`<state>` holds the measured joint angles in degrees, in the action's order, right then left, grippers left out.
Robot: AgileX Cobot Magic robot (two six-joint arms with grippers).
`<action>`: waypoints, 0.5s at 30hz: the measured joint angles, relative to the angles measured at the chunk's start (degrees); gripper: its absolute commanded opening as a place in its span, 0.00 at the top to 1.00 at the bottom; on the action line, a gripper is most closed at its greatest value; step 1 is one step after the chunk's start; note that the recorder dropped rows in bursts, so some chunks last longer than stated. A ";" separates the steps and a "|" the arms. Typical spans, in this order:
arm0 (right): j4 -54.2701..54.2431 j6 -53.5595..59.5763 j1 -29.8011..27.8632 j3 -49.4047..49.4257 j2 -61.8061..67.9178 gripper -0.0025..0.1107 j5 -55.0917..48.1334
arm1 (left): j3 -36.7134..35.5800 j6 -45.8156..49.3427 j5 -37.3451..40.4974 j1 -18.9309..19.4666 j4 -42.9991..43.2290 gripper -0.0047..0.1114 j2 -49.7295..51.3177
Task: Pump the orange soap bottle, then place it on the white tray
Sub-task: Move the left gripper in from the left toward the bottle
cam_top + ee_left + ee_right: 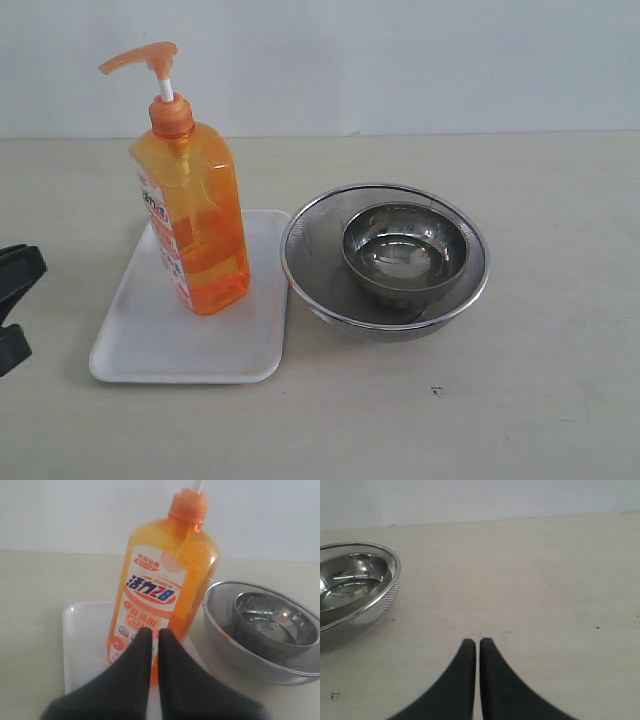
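**Bottle upright on the tray, both grippers closed and holding nothing**

The left gripper [155,631] has its two black fingers pressed together with nothing between them. In its wrist view the tips point at the lower label of the bottle. In the exterior view the gripper shows only as dark shapes over the left side of the table, clear of the tray and not touching the bottle. The right gripper [477,641] is closed in the same way and grips nothing. It hangs over bare table surface on the right side, well apart from the bowls.

The tall translucent orange plastic soap bottle [200,235] [167,565], with an orange pump head on a white stem and a white-and-orange label with blue lettering, stands upright on the flat rectangular white tray [150,345] [80,645]. It sits on the tray's far right part, close to the rim that faces the bowls. Its lower part is a deeper orange than its upper part. The tray carries only the bottle.

Just beside the tray's right rim sits a round steel mesh bowl [318,255] [380,597]; whether it touches the tray cannot be told. Nested inside it, toward its right side, is a smaller round polished steel bowl [405,255] [277,622] with a mirror-bright interior.

The pale beige table [520,400] runs back to a light wall along its far edge.
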<state>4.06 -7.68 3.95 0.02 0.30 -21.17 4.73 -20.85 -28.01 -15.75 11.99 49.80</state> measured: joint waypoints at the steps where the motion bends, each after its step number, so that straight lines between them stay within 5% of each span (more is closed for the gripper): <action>1: 0.00 0.00 0.00 0.00 0.00 0.98 0.00 | 0.42 0.00 -1.37 0.00 0.46 0.92 2.28; 15: 0.00 0.00 0.00 0.00 0.00 0.98 0.00 | 3.64 0.00 -14.66 0.00 6.02 0.92 18.62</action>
<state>4.06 -7.68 3.95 0.02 0.30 -21.17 8.37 -20.85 -42.66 -15.75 18.01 68.42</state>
